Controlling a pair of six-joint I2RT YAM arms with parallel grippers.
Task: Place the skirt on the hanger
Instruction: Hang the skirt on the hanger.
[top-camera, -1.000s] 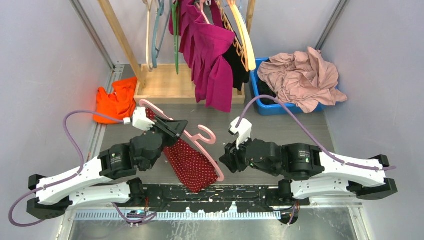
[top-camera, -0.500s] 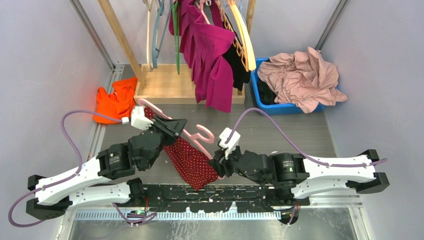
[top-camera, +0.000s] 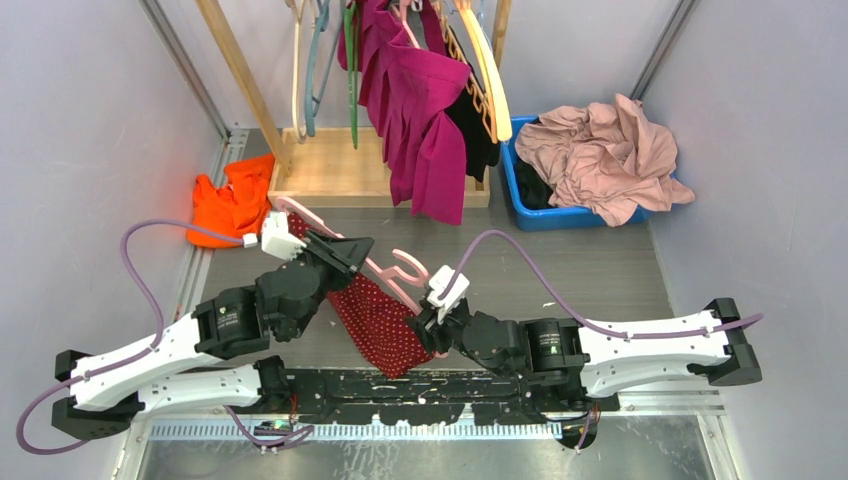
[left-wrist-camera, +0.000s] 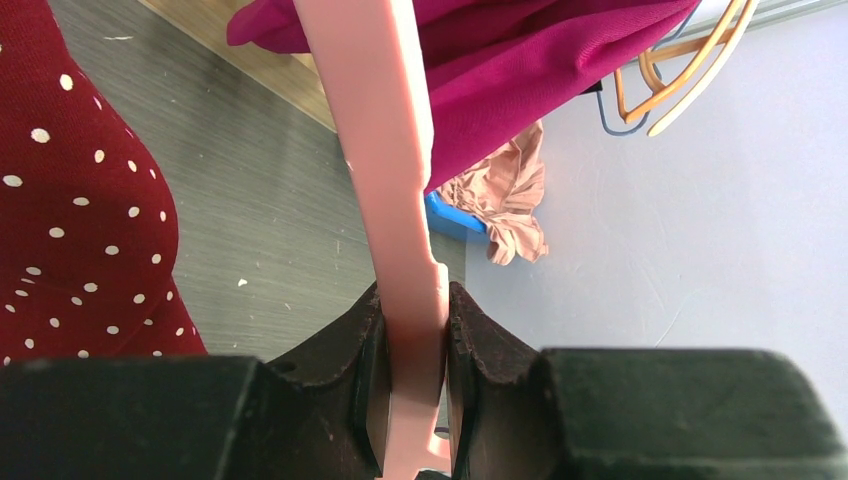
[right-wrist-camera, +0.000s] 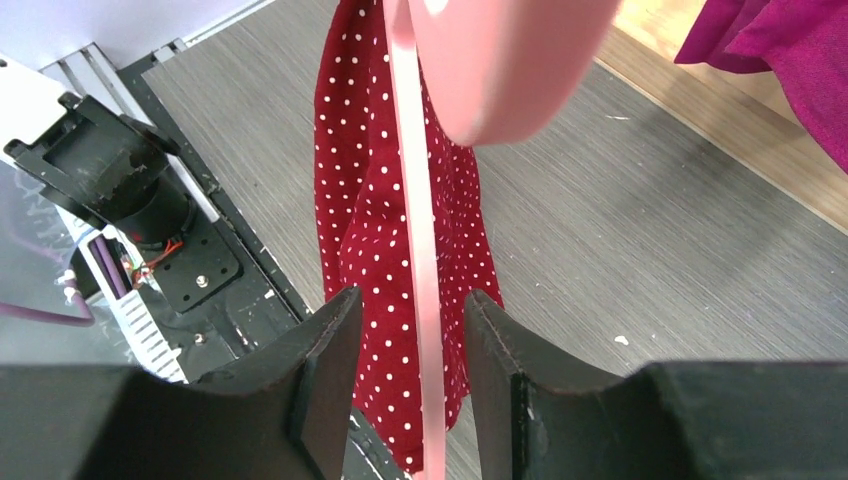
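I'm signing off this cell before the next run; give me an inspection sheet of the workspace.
Surface: grey wood-grain tabletop, few white specks.
Job's things: dark red white-dotted fabric skirt hanging beneath the thin pink plastic hanger; properly on or not, unclear.
Clutter: orange cloth at left; blue plastic bin holding a crumpled pale pink garment.
Grippers: left gripper shut on the hanger; right gripper open, fingers straddling its bar without touching.
Cables: purple cables loop off both wrists; no snag seen.
Surroundings: wooden rack with a magenta garment and spare hangers; pale grey walls.
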